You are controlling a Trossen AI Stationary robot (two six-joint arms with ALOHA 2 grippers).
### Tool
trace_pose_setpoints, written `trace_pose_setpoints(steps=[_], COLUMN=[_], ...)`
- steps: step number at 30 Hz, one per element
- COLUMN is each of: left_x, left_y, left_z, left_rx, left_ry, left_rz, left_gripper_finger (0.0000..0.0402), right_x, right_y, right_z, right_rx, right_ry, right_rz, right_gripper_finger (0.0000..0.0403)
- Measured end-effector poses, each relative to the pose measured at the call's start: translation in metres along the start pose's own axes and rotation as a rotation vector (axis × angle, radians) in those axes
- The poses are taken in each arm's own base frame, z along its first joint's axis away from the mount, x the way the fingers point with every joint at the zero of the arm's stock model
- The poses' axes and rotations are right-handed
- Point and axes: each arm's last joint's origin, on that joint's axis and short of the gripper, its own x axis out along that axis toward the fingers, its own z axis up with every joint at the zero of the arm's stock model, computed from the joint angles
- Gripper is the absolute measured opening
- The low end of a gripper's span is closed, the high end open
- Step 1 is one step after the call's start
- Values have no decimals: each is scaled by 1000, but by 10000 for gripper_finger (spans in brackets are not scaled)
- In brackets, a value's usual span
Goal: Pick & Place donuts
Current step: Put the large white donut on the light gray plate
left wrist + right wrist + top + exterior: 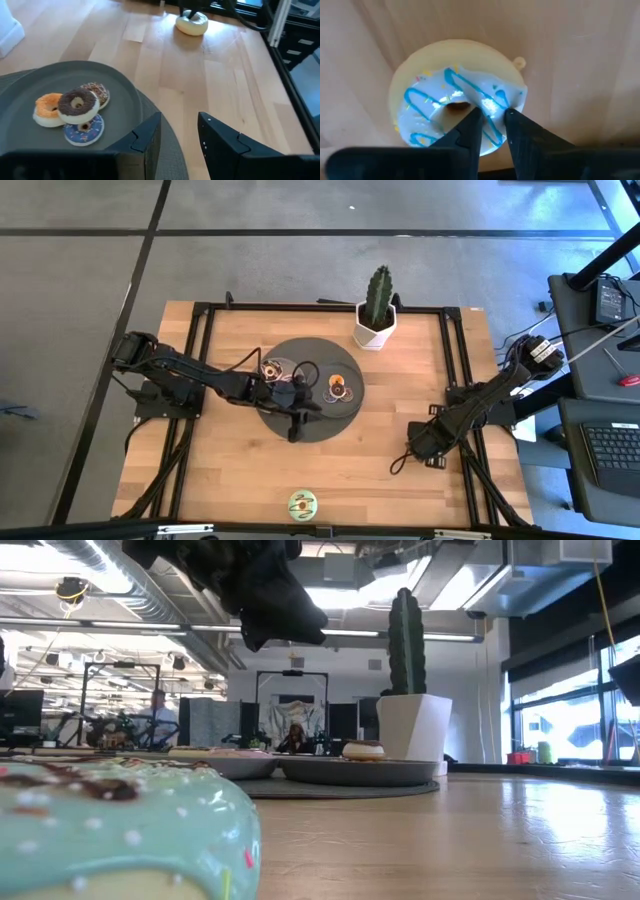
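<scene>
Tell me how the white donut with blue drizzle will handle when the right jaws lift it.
The white donut looks small and moulded, so it is probably light and stiff. Its glossy icing could be slippery between the narrow jaws of the right gripper. Lying flat on the table, it seems unlikely to roll unless it is tipped on edge.

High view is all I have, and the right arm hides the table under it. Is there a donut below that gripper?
Observer: Yes. The right gripper is directly over a white-iced donut with blue stripes.
Operator: Which donuts are piled on the plate?
Observer: On the grey plate, a brown donut is stacked on an orange donut and a small blue donut.
Operator: Does the left gripper hold something?
Observer: No. The left gripper is open and empty.
</scene>
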Motion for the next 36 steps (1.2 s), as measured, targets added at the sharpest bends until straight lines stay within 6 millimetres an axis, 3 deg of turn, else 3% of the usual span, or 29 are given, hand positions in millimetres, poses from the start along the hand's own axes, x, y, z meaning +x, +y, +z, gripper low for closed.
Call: trace_pose_setpoints(steps=[7, 13, 19, 23, 28, 32, 36], left_x=[0, 0, -2, -29, -79, -110, -125], left_y=[0, 0, 0, 0, -10, -24, -37], left_z=[0, -3, -10, -10, 2, 3, 1], left_rx=[1, -1, -44, -87, -56, 33, 86], left_ry=[-3, 34, 130, 251, 162, 51, -22], left_rz=[11, -19, -56, -127, -74, 35, 81], left_gripper_finger=[125, 123, 124, 123, 125, 123, 124], right_x=[-10, -26, -60, -92, -125, -138, -143], right_y=[5, 11, 20, 19, 17, 18, 24], right_z=[3, 7, 23, 47, 82, 118, 162], right_rx=[-1, -1, 0, 46, -50, -153, -296], right_ry=[-2, -23, -184, -389, -566, -640, -632], right_rz=[12, 25, 17, 20, 76, 54, 25], right_gripper_finger=[11, 7, 3, 2, 2, 1, 1])
